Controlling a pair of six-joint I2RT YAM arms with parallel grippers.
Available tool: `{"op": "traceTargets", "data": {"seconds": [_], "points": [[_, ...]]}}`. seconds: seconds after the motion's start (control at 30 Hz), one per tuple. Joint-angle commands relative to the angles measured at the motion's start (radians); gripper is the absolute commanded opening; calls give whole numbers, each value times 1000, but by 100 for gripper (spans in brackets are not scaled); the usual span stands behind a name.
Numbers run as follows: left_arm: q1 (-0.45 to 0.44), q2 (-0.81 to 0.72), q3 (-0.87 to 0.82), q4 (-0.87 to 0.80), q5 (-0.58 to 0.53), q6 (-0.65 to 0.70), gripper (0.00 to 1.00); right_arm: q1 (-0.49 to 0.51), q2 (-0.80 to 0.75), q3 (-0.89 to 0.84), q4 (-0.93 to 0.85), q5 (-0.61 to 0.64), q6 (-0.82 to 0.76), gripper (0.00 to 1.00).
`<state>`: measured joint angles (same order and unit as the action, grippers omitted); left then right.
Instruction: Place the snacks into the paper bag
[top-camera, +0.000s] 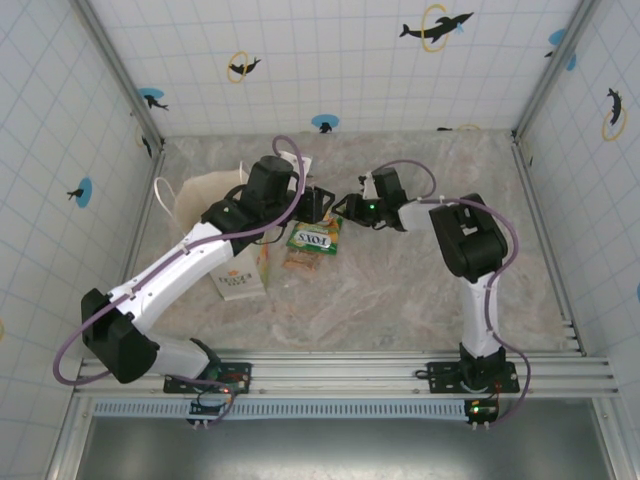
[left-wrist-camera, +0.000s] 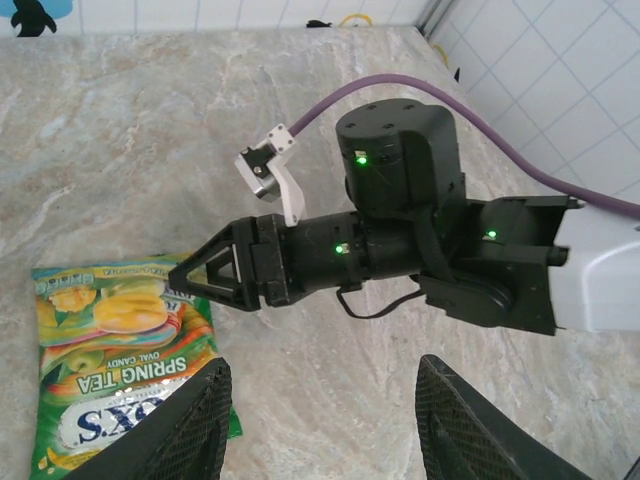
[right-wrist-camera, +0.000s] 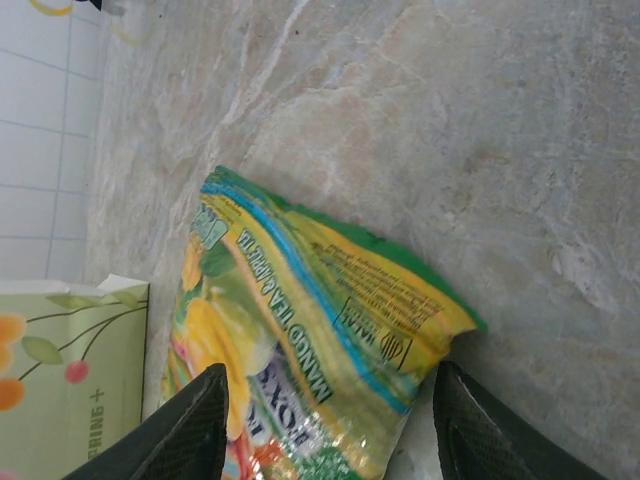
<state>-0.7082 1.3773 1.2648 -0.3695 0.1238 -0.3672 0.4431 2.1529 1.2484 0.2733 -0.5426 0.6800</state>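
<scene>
Plainly left claw (left-wrist-camera: 322, 400) and right claw (right-wrist-camera: 330, 400) gape empty (two packets (top-camera: 315, 238) (top-camera: 300, 262), one paper bag (top-camera: 205, 200)).

The right tool (left-wrist-camera: 205, 278) overhangs the green packet (left-wrist-camera: 110, 370); table (left-wrist-camera: 150, 150) beyond lies open.
</scene>
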Motion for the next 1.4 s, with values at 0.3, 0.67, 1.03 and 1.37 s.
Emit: {"op": "traceTargets", "data": {"seconds": [0.3, 0.67, 1.03, 1.37], "points": [[-8, 35, 23, 7, 23, 7, 51, -9, 90, 29, 159, -22, 95, 47], [-8, 25, 16, 12, 5, 14, 52, -27, 43, -53, 277, -25, 130, 16], [-8, -6, -7, 22, -18, 16, 52, -60, -213, -210, 354, 5, 64, 0], [-8, -50, -30, 54, 14, 67, 51, -75, -534, -342, 194, -2, -225, 0]]}}
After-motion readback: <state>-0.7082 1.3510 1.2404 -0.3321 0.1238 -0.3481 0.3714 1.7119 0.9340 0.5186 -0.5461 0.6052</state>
